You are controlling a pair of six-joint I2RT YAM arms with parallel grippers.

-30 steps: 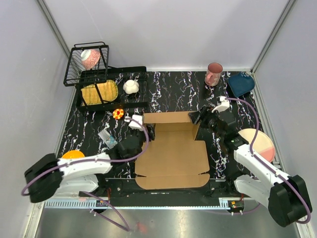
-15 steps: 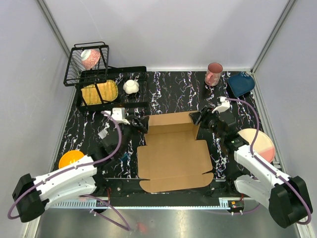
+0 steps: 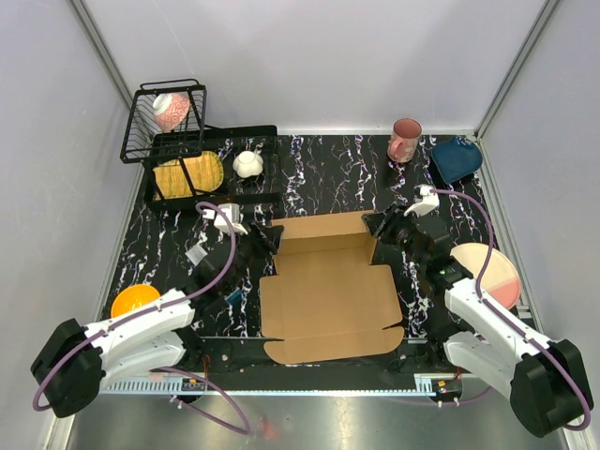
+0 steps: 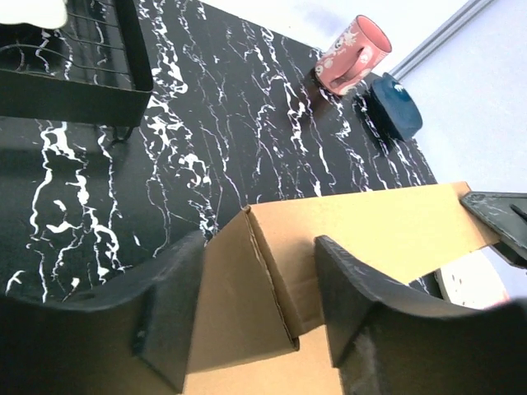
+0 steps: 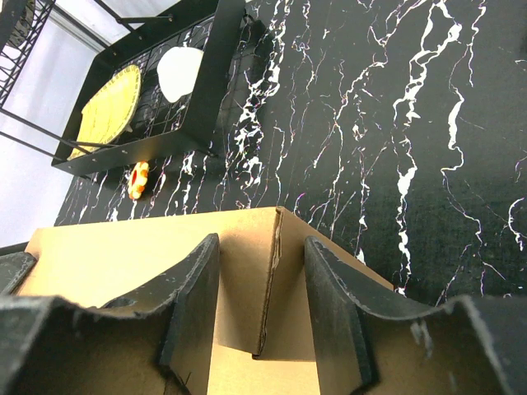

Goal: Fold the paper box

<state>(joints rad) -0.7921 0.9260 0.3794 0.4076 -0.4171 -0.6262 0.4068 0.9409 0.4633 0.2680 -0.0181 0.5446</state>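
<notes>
At the middle of the black, white-veined bench [image 3: 328,173], the paper box [image 3: 323,300] of plain brown corrugated cardboard lies mostly flat. Its far wall stands upright, with a short side flap turned in at each end. Both arms reach from the near edge to those two far corners.

The left gripper [image 3: 265,239], black and two-fingered, straddles the far-left corner, one finger outside the turned flap and one inside. Its fingers [image 4: 177,313] stand parted with cardboard showing on both sides of the flap, so it looks released rather than clamped. The right gripper [image 3: 380,225] mirrors it at the far-right corner, but with its fingers [image 5: 193,304] closed on the fold and pinching.

The placing seems deliberate. Bracketing both corners at once would stop the wall from flopping back and would line the flaps up for the side walls to rise.

The sheet's long axis appears to run from the far wall towards the arms. The raised wall lies crosswise, left to right, the hollow faces up and towards the arm bases, and the near flap lies flat. A pink mug [image 3: 405,139] and a black wire rack [image 3: 202,169] stand well apart from the box, behind it.
</notes>
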